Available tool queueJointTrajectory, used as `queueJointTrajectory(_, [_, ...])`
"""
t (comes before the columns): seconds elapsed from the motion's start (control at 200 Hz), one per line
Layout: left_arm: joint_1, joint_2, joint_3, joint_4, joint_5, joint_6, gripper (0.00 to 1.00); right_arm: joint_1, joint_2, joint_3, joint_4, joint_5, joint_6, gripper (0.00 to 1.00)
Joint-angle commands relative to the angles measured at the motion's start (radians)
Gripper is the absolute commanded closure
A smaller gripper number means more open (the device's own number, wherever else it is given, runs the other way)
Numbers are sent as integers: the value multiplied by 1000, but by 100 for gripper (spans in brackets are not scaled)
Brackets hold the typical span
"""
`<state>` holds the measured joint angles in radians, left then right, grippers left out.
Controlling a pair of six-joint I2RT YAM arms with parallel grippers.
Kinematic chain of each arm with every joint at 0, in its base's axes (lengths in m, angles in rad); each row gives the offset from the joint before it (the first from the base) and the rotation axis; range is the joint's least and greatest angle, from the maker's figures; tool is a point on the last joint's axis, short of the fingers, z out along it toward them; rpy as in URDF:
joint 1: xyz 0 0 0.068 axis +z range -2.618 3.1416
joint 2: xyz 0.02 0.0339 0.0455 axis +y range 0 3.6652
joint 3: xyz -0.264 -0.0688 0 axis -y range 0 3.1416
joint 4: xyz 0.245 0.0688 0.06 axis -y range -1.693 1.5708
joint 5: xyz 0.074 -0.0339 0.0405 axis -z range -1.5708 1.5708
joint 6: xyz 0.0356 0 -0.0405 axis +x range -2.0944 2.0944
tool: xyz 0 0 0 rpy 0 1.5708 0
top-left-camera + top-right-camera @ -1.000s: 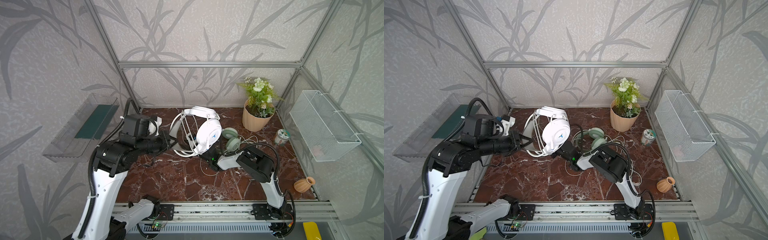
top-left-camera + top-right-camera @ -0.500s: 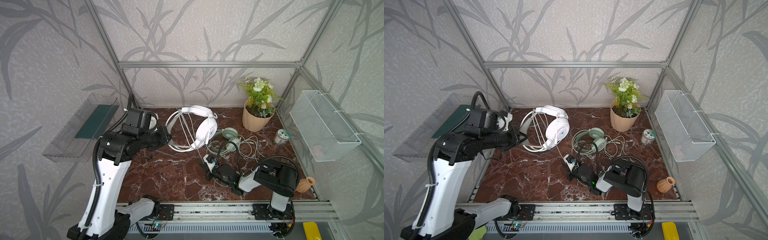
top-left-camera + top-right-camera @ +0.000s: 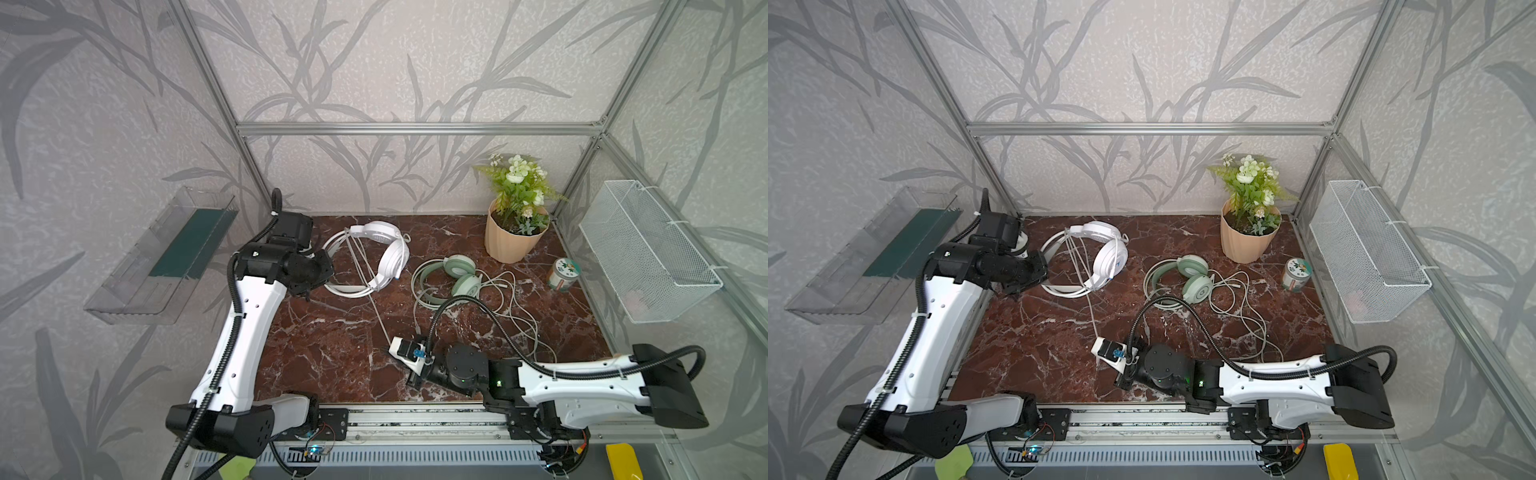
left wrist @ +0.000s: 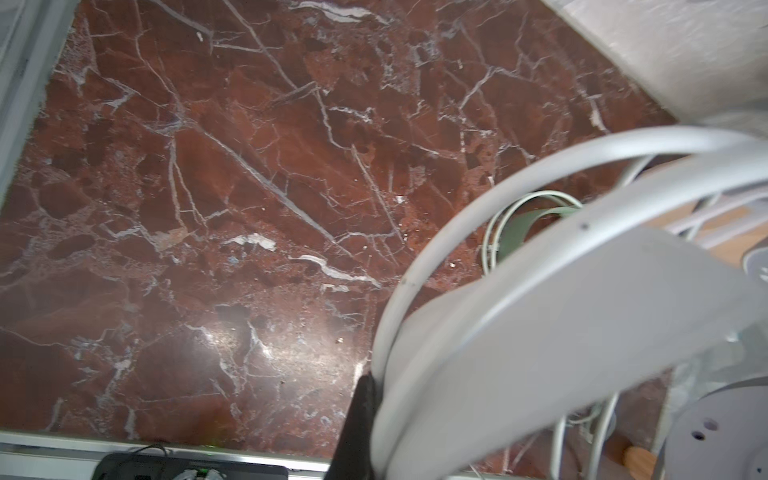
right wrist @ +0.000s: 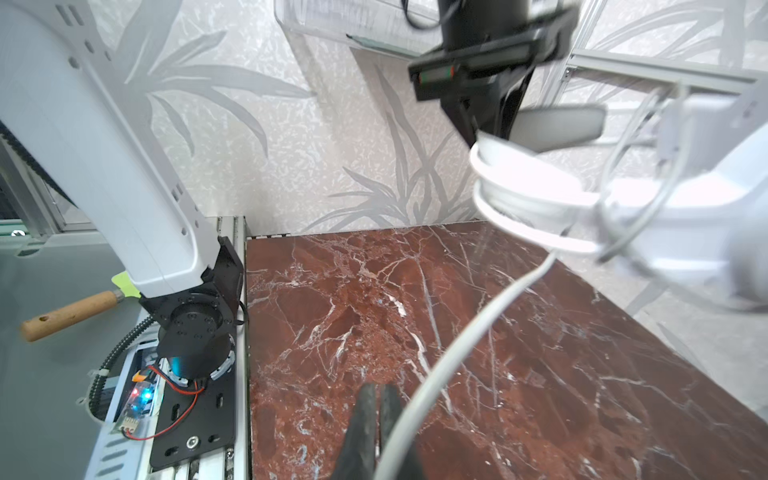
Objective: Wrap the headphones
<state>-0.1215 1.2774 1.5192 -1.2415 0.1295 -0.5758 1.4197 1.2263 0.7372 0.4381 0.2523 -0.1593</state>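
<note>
The white headphones hang tilted over the back left of the marble table. My left gripper is shut on their headband, with one dark finger showing beside the bands. Their thin cable runs taut down to my right gripper, which sits low near the front edge. In the right wrist view its fingers are pressed together, and the cable crosses over one of them. The mint headphones lie flat mid-table and nothing touches them.
The mint headphones' loose cable sprawls toward the right front. A potted plant and a small tin stand at the back right. A wire basket hangs on the right wall and a clear shelf on the left.
My right gripper closed on the cable and drew back from the headphones to the front edge, pulling the cable straight. My left arm carried the white headphones back and to the left.
</note>
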Motion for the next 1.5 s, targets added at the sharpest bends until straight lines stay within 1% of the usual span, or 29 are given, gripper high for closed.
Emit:
queueJointTrajectory(0.0, [6, -6, -39, 93, -112, 41, 100, 15, -46, 107, -348, 11, -136, 100])
queueJointTrajectory(0.075, [-1, -11, -102, 125, -122, 59, 100, 18, -54, 186, -445, 68, -225, 100])
queueJointTrajectory(0.165, [-20, -8, -179, 157, -110, 78, 100, 18, -45, 253, -472, 135, -354, 100])
queueJointTrajectory(0.285, [-73, 0, -249, 168, -110, 104, 100, 11, 6, 307, -385, 282, -546, 100])
queueJointTrajectory(0.345, [-112, -5, -279, 172, -124, 121, 100, -12, 39, 337, -343, 323, -620, 100])
queueJointTrajectory(0.4, [-154, -13, -301, 171, -158, 134, 100, -38, 72, 377, -343, 335, -647, 100])
queueJointTrajectory(0.46, [-193, -19, -317, 167, -187, 142, 100, -75, 102, 418, -347, 321, -663, 100])
queueJointTrajectory(0.505, [-207, -26, -330, 168, -180, 145, 100, -101, 117, 434, -333, 316, -670, 100])
queueJointTrajectory(0.56, [-217, -39, -349, 177, -167, 150, 100, -140, 136, 456, -311, 311, -688, 95])
queueJointTrajectory(0.635, [-225, -64, -379, 198, -144, 154, 100, -182, 159, 479, -275, 315, -715, 92])
queueJointTrajectory(0.695, [-231, -84, -405, 220, -121, 157, 100, -212, 177, 508, -264, 312, -719, 88])
queueJointTrajectory(0.77, [-234, -104, -433, 242, -94, 160, 100, -246, 196, 544, -261, 292, -716, 80])
queueJointTrajectory(0.91, [-249, -124, -480, 269, -78, 169, 100, -292, 225, 599, -265, 235, -717, 68])
queueJointTrajectory(0.975, [-257, -135, -498, 275, -70, 172, 100, -332, 238, 621, -273, 195, -694, 66])
queueJointTrajectory(1.06, [-266, -155, -511, 278, -61, 171, 100, -390, 256, 662, -318, 139, -623, 66])
queueJointTrajectory(1.09, [-269, -164, -514, 278, -52, 170, 100, -435, 262, 671, -325, 122, -606, 66])
queueJointTrajectory(1.189, [-275, -198, -513, 271, -5, 162, 100, -500, 282, 686, -342, 18, -546, 66])
queueJointTrajectory(1.229, [-277, -214, -510, 265, 21, 158, 100, -522, 295, 695, -365, -24, -524, 68])
queueJointTrajectory(1.384, [-286, -274, -482, 219, 107, 139, 100, -569, 355, 743, -409, -118, -463, 85])
queueJointTrajectory(1.499, [-297, -333, -475, 219, 186, 127, 100, -592, 406, 820, -466, -198, -407, 96])
